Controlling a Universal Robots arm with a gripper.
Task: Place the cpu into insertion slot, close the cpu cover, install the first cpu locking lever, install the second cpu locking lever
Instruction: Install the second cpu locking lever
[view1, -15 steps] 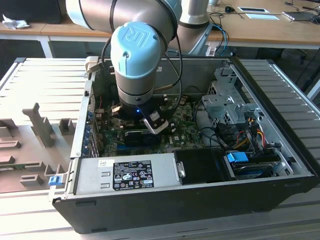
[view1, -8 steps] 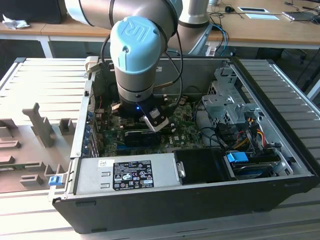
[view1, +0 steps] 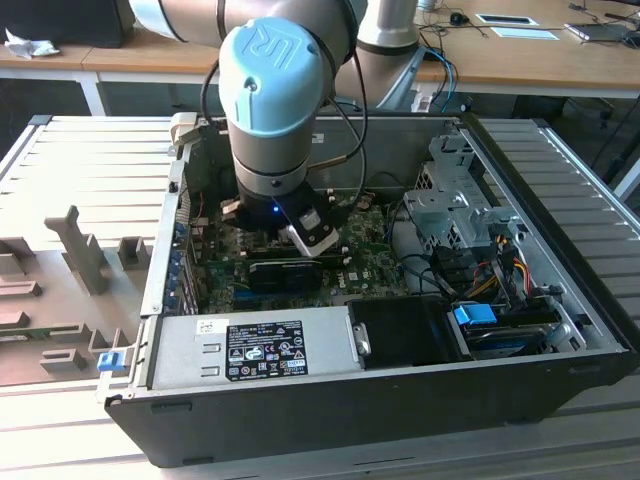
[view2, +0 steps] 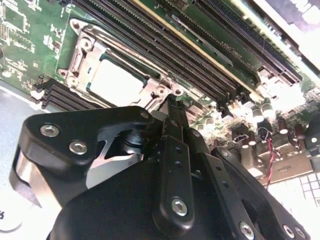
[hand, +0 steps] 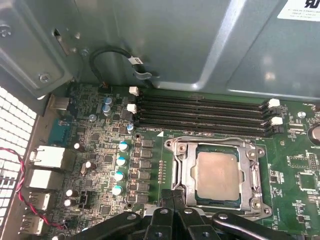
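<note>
The cpu (hand: 216, 175), a square chip with a dull silver top, lies flat in the insertion slot (hand: 196, 202) on the green motherboard. The cpu cover (hand: 183, 170), a silvery frame with a square window, lies down around it. A thin wire lever (hand: 210, 139) runs along the cover's edge beside the memory slots. My gripper (hand: 173, 199) hangs just off one side of the socket, its black fingertips (hand: 178, 198) pressed together with nothing visible between them. The second wrist view shows the cpu (view2: 117, 80), the cover (view2: 150, 89) and my shut gripper (view2: 173, 107) close to the cover's corner.
Long black memory slots (hand: 200, 112) run beside the socket, and capacitors (hand: 120, 160) stand on its other side. The grey case wall (hand: 175, 45) rises behind. In the exterior view the arm (view1: 275, 100) reaches into the open case past a power supply (view1: 250, 350), a black card (view1: 290, 270) and a drive cage (view1: 455, 200).
</note>
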